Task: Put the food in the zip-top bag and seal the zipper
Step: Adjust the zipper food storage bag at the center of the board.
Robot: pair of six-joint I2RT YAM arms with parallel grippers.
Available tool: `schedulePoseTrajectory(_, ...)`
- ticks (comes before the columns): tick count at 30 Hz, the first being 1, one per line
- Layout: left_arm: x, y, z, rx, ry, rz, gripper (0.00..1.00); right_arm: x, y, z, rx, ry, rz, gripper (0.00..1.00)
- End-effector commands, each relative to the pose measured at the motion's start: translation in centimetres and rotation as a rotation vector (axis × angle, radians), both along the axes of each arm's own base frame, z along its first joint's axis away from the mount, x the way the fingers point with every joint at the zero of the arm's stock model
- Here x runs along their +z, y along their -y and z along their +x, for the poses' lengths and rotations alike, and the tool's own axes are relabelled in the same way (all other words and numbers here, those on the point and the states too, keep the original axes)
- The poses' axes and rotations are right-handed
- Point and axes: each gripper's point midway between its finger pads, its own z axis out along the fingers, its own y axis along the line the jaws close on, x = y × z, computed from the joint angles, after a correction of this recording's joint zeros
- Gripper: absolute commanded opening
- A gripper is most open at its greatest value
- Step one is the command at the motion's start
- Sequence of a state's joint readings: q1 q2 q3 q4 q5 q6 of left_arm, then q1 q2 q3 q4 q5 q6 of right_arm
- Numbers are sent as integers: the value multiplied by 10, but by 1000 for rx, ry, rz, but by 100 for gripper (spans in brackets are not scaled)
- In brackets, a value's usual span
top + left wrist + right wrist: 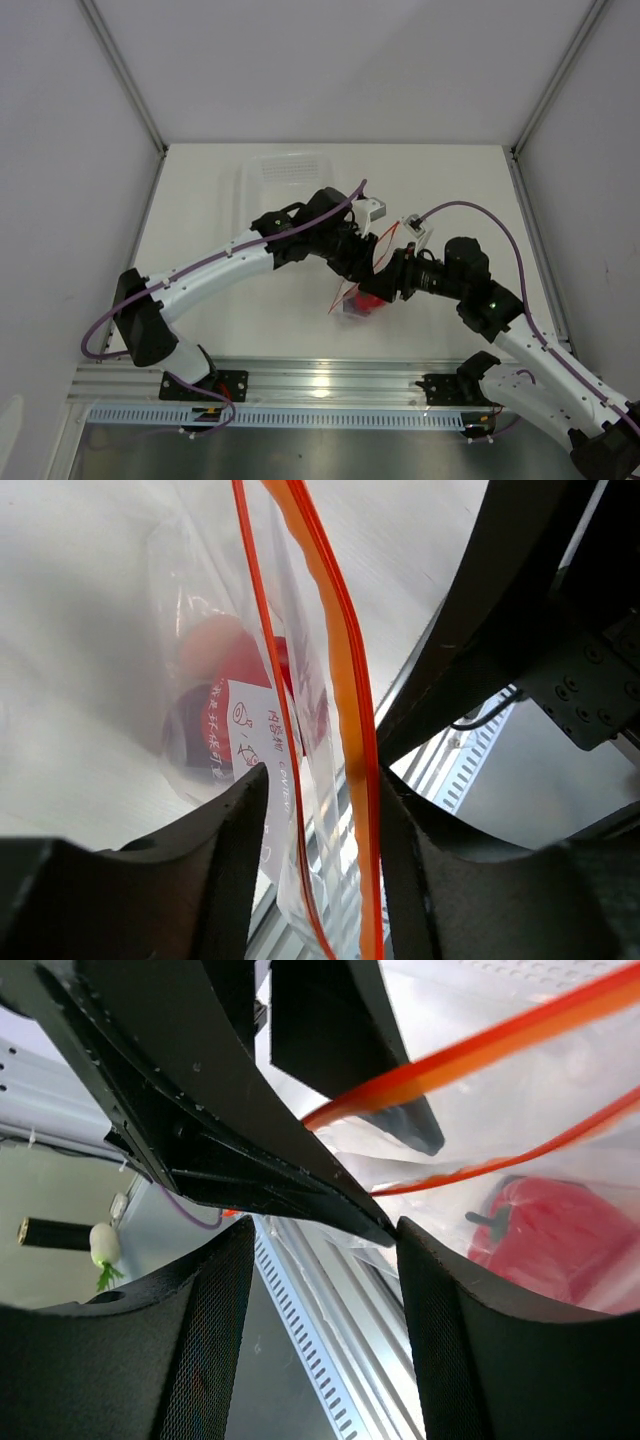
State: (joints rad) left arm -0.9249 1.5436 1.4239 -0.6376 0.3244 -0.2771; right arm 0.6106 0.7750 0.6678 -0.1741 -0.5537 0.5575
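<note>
Surface: a white table (200, 320) inside a white-walled booth, with a pale tray (285, 172) at its far side, well apart from the work. Overhead view: the left arm (230, 255) and right arm (500, 310) meet mid-table over the zip-top bag (345, 298). Its zipper (385, 245) shows as a slanted orange-red line. Contents, low in the bag: the red piece (372, 298) and the purple piece (351, 309). You cannot make out the peach ball here. Left wrist view: the left gripper (320, 810) stands part open, astride the zipper. The two tracks lie apart, the broad one against one finger, so the mouth is unsealed. The red and purple pieces show through the film behind a printed label (250, 730). Right wrist view: the right gripper (325, 1260) has its fingers parted, with nothing visibly clamped between them. The bag wall lies just beside one fingertip, the zipper tracks are spread, and the red piece sits behind the film. Hazards, as judged:

- If you close the left jaws while the tracks are offset, they will likely mate only in part or fold over.
- If you run along the strip with its other end unheld, the crinkly bag may drag and bunch.
- The two grippers crowd each other, so a careless move risks a knock.
- Confirm the peach ball is inside before sealing, or you may shut it out.
</note>
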Motion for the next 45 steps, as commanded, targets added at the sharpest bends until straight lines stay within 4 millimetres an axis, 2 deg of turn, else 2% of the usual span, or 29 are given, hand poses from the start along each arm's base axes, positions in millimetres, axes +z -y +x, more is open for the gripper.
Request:
schedulePoseTrajectory(1,6,-12,21,80,101,48,47,16,-2,3,-13,30,31,61)
schedulePoseTrajectory(5,6,-13,23,91,111,63,41,17,-3,3,-15,34,34,61)
schedulePoseTrajectory(9,7,-12,22,87,116,64,41,17,-2,4,-20,37,27,61)
schedulePoseTrajectory(13,8,-12,24,84,125,72,57,18,-1,3,-22,42,28,61)
schedulePoseTrajectory(16,7,-13,26,88,126,89,56,22,4,2,-38,59,28,61)
schedulePoseTrajectory(19,6,-14,28,102,131,106,57,28,13,4,-80,76,6,61)
schedulePoseTrajectory(20,6,-14,29,103,131,108,63,29,21,9,-135,70,-26,61)
schedulePoseTrajectory(22,9,-13,28,98,134,104,66,31,34,19,-217,73,-70,61)
schedulePoseTrajectory(23,9,-13,27,94,134,103,68,24,43,20,-255,38,-118,61)
schedulePoseTrajectory(24,9,-12,28,93,134,106,69,38,55,31,-338,60,-132,61)
schedulePoseTrajectory(25,8,-12,28,92,132,112,69,39,62,36,-379,52,-156,61)
schedulePoseTrajectory(26,7,-12,28,89,131,116,68,35,74,39,-423,26,-194,61)
schedulePoseTrajectory(27,9,-10,29,87,133,110,65,47,80,43,-454,42,-192,62)
schedulePoseTrajectory(30,9,-10,29,84,135,112,56,43,100,56,-524,15,-259,62)
schedulePoseTrajectory(33,10,-9,28,67,139,107,47,25,115,70,-554,-23,-334,62)
schedulePoseTrajectory(36,11,-9,28,47,150,109,38,13,120,80,-536,-43,-348,61)
schedulePoseTrajectory(37,12,-8,26,33,149,101,36,4,121,82,-533,-55,-353,61)
schedulePoseTrajectory(40,14,-6,24,5,154,90,28,1,117,88,-499,-36,-317,61)
schedulePoseTrajectory(43,16,-7,23,-18,147,73,20,6,102,90,-397,41,-257,59)
schedulePoseTrajectory(44,18,-9,21,-30,150,63,14,7,94,84,-336,59,-232,58)
schedulePoseTrajectory(45,20,-9,20,-39,149,49,13,10,90,84,-307,80,-220,56)
